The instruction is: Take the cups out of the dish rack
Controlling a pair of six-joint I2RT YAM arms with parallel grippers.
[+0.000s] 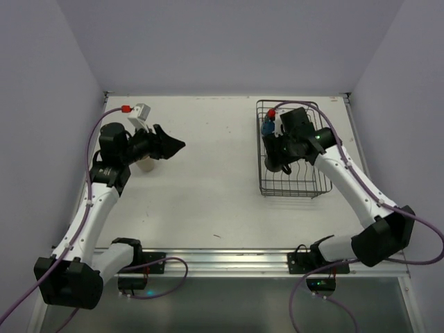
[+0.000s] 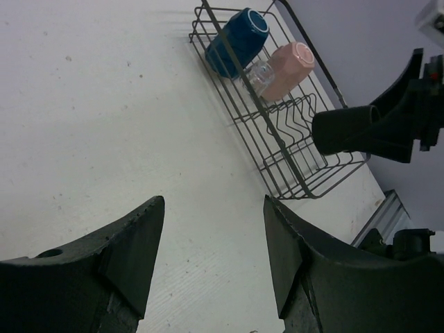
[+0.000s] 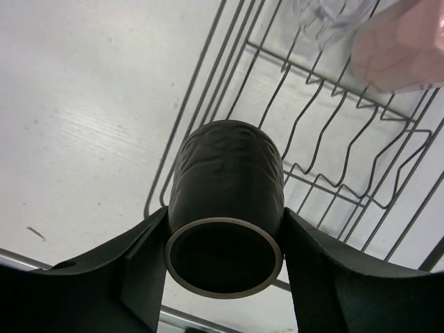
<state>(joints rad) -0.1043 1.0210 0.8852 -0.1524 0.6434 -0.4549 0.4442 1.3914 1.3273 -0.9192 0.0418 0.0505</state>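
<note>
A white table (image 1: 208, 201) stands between pale lilac walls (image 1: 229, 41). Over the dark wire dish rack (image 1: 295, 186) at right, the right gripper (image 3: 223, 215) clamps the dark brown mug (image 3: 225, 180). At left, the left gripper (image 2: 211, 205) hangs spread and empty.

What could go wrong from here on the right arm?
The dark mug, pinched in the right gripper, hangs just over the rack wires; a tilted lift could catch one and drag the rack. The glass and pink cup lie just beyond; a swing could knock them.
</note>
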